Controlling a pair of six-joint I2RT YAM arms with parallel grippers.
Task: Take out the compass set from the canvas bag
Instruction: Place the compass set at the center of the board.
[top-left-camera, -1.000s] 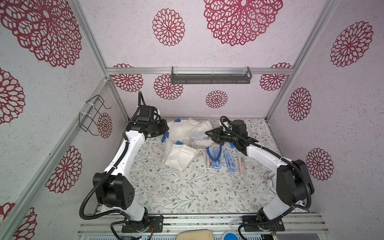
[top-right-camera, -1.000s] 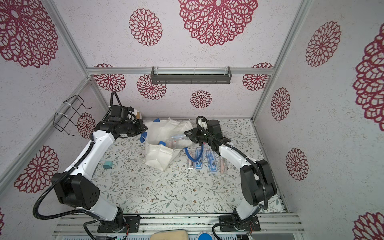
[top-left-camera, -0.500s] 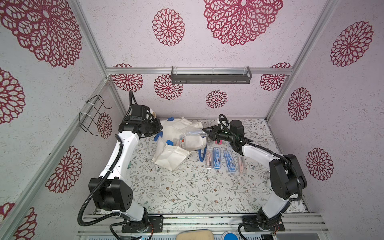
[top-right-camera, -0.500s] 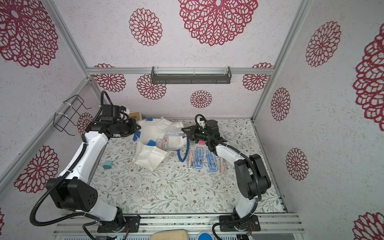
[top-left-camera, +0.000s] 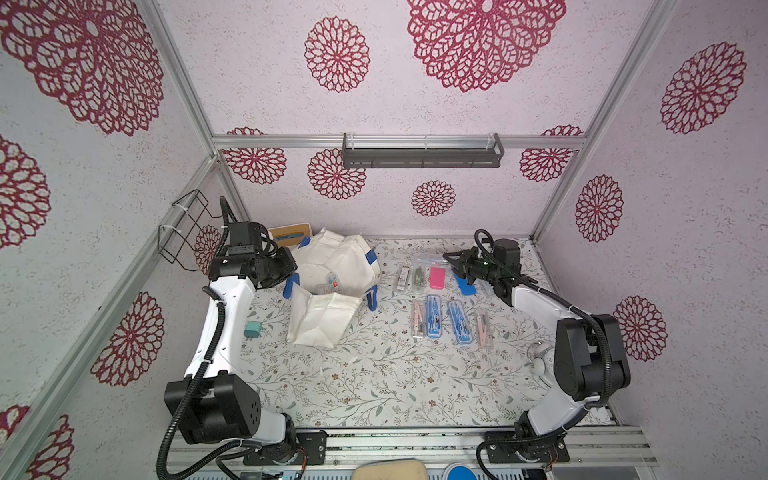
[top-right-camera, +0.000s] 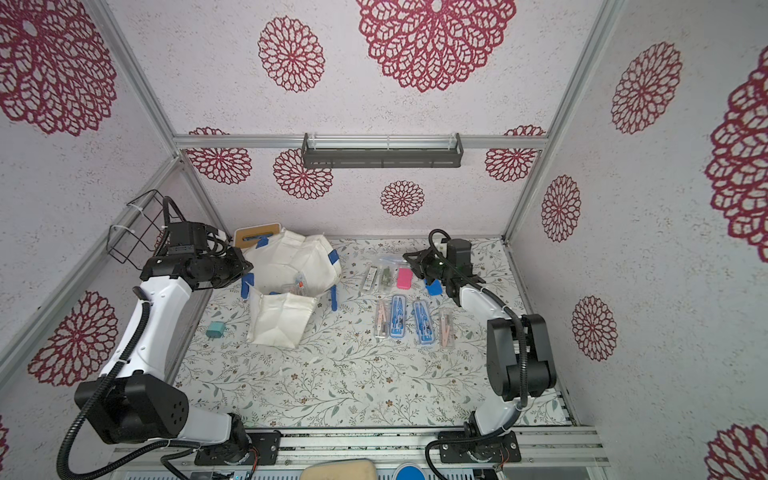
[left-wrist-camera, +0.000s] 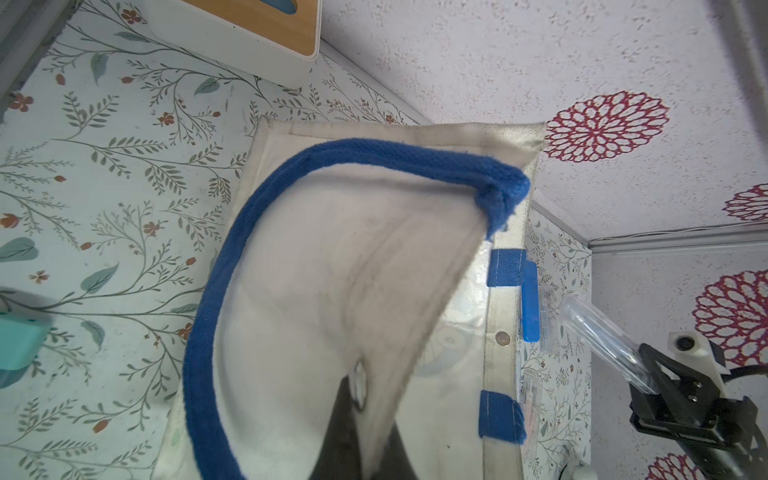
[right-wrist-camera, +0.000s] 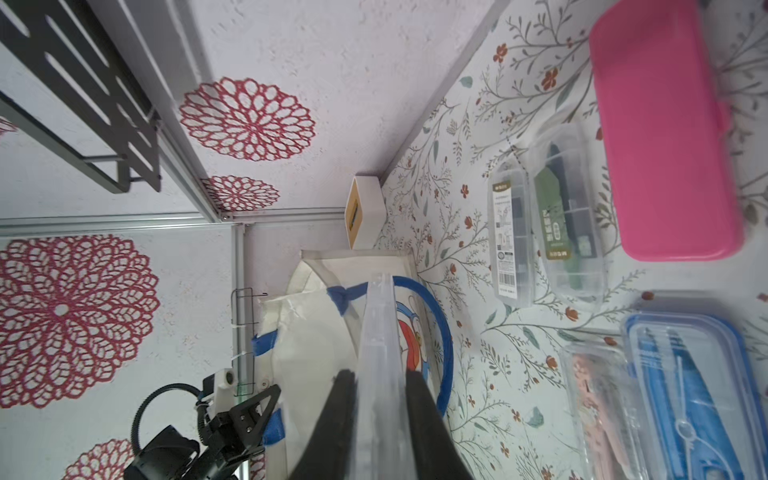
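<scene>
Canvas bag (top-left-camera: 332, 266) lies slumped on the left half of the table (top-left-camera: 374, 374) with its mouth open, and a white box (top-left-camera: 291, 232) sits just behind its back-left corner. At the bag's left edge your left gripper (top-left-camera: 287, 270) is pinched tight on the canvas rim beside a blue handle (left-wrist-camera: 216, 270). The left wrist view shows the cloth drawn up between the fingers, so this arm is holding the mouth open. Both top views show at least one more clear packet (top-left-camera: 329, 283) inside the bag, too small to tell what it holds.

Moving right, cases are laid out on the table: a back row with a pink case (top-left-camera: 437, 277) and a blue one, and a front row with two blue cases (top-left-camera: 432, 316) among pale ones.

Farthest right, your right gripper (right-wrist-camera: 380, 376) is clamped on a clear case (right-wrist-camera: 378, 324). The case sits edge-on between the fingers, raised off the table near the back row and well apart from the bag. I take it to be the compass set, though its contents do not show.

The pull-out looks done, so you are at carry-and-place. The next move calls for lowering the case flat onto a bare patch beside the rows without knocking its neighbours, then parting the jaws. Keep the left grip until the case is down.
</scene>
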